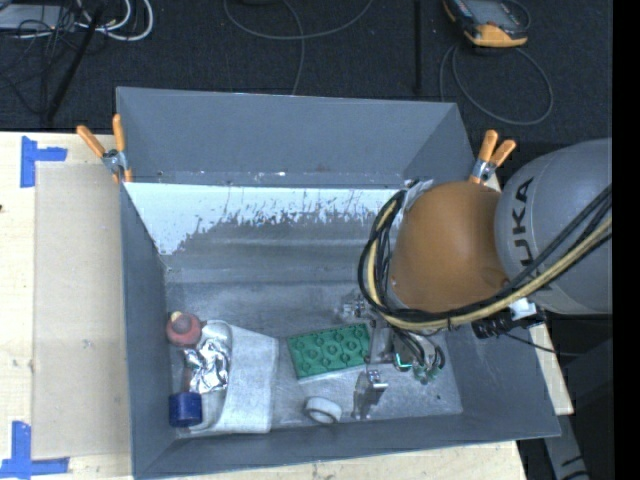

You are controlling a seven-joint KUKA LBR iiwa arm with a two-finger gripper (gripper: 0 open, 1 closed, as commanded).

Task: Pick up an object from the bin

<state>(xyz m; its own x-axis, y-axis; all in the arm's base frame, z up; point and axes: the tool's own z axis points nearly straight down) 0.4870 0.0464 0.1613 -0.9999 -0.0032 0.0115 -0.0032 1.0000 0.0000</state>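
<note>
My gripper [370,386] hangs low in the bin's front right part, under the arm's orange cover. It is right beside the right edge of a green studded building plate [326,353] that lies flat on the floor. A small white round disc [322,409] lies just to the gripper's front left, near the front wall. Nothing shows held in the gripper.
At the front left lie a white sheet [250,383], crumpled silver foil [207,366], a reddish-brown round thing [184,328] and a blue cap [184,409]. The arm and its cables cover the bin's right side.
</note>
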